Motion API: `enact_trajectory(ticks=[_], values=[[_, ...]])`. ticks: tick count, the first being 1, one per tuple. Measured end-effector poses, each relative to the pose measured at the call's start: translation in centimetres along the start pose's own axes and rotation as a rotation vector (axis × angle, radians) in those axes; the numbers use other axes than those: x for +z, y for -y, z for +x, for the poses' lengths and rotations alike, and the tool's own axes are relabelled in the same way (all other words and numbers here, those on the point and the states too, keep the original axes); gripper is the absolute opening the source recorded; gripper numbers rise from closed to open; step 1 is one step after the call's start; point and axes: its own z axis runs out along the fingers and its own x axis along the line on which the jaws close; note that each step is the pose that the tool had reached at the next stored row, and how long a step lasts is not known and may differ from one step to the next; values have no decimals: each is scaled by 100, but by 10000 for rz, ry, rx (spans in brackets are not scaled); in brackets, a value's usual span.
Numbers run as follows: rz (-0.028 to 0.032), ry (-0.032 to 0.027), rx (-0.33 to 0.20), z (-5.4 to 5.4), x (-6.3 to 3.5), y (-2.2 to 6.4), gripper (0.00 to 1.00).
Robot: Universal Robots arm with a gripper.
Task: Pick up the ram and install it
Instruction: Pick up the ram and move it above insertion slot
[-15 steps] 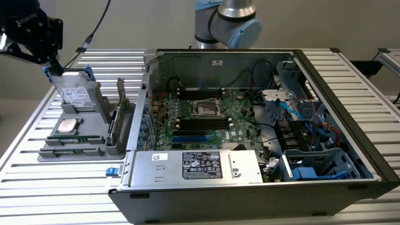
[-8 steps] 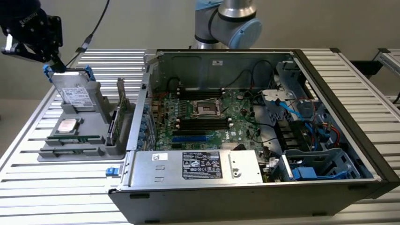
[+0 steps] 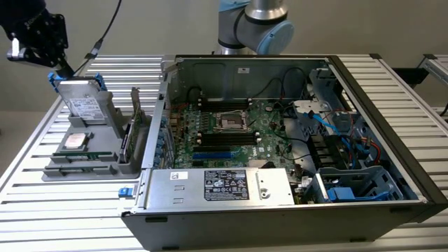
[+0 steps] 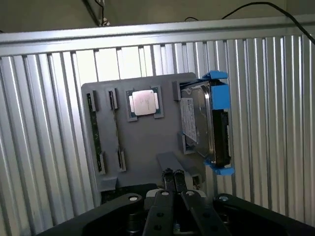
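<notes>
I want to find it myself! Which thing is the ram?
Look at the grey tray beside the open computer, on the exterior view's left. At its edge nearest the camera, past the square chip, sits the ram: a long thin green stick, unlike the boxy drive and the upright card.

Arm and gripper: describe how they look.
The arm has silver-grey joints with pale blue caps. The gripper is black, with two slim fingers on a wide black body. A black cable runs beside it.
</notes>
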Motion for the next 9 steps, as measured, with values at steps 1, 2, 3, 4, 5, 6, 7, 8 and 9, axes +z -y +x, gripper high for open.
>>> enact_trajectory(ticks=[1, 2, 3, 4, 5, 6, 7, 8, 9], values=[[-53, 2, -146, 0, 2, 0, 10], [-99, 4, -277, 0, 3, 0, 10], [-137, 5, -408, 0, 4, -1, 10], [-169, 6, -533, 1, 5, -2, 10], [-202, 7, -656, 1, 5, -3, 10], [-233, 8, -770, 1, 6, -4, 10], [-262, 9, -873, 1, 7, -6, 10], [-293, 8, -958, 1, 7, -9, 10], [-323, 8, -1042, 1, 7, -11, 10]])
